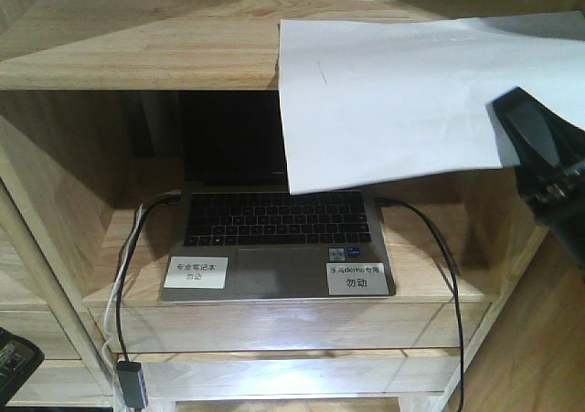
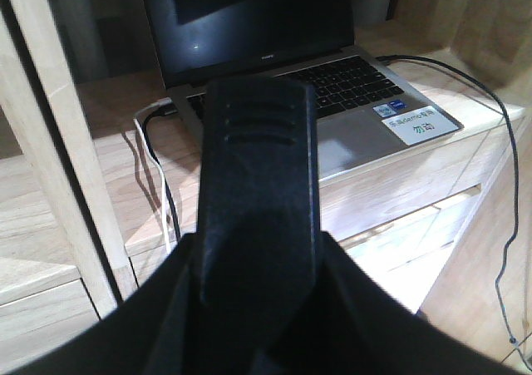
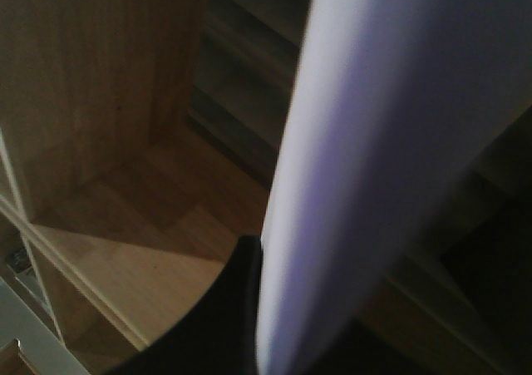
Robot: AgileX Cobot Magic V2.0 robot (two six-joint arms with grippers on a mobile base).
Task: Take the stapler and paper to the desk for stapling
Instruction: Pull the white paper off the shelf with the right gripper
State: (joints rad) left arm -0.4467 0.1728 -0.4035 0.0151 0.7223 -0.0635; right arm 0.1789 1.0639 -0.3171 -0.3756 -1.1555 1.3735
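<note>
The paper (image 1: 402, 101), a large white sheet, hangs in the air in front of the shelf's upper board and covers part of the laptop screen. My right gripper (image 1: 514, 124) is shut on its right edge. In the right wrist view the sheet (image 3: 374, 142) runs edge-on and blurred between the jaws of that gripper (image 3: 270, 325). In the left wrist view my left gripper (image 2: 258, 308) is shut on the black stapler (image 2: 258, 159), which sticks out forward with its ribbed end toward the laptop. Its orange patch is hidden. The desk is out of view.
A light-wood shelf unit (image 1: 137, 51) fills the view. An open laptop (image 1: 274, 238) with two white labels sits in its middle bay. Black and white cables (image 1: 123, 284) hang off the left, and a black cable (image 1: 448, 275) hangs off the right. Upright shelf posts (image 2: 58, 125) stand close on the left.
</note>
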